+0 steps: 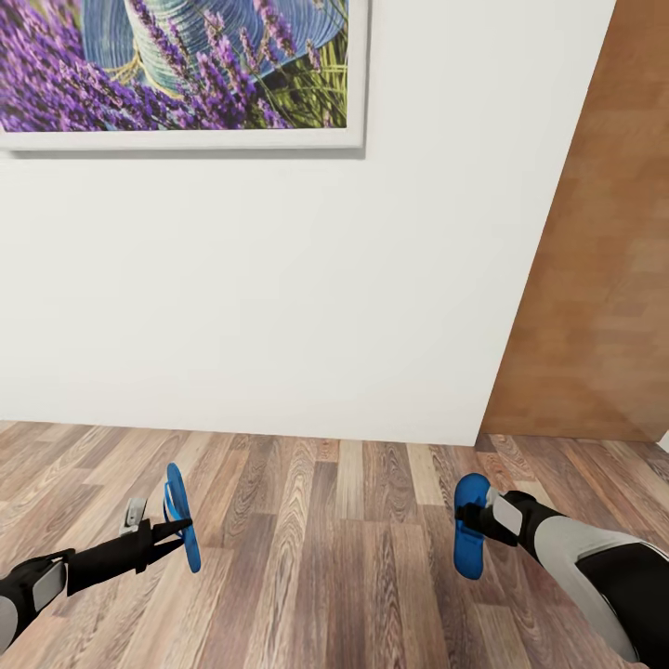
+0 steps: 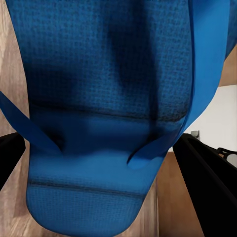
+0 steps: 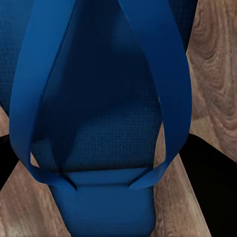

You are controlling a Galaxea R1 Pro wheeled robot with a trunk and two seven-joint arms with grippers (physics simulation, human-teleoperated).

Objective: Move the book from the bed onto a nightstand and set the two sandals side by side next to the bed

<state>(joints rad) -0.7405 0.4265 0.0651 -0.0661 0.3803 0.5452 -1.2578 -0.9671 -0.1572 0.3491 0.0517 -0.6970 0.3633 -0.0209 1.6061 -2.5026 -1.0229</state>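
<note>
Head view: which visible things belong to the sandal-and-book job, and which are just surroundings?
Job:
- blue sandal gripped in the left claw
- blue sandal gripped in the right claw

Surroundings:
- lavender picture
- white wall
- wooden door
- plank floor

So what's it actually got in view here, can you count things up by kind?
Blue sandals: 2, one in the left end effector (sandal), one in the right end effector (sandal)
Framed pictures on the wall: 1
Brown wooden doors: 1
Total: 4
</note>
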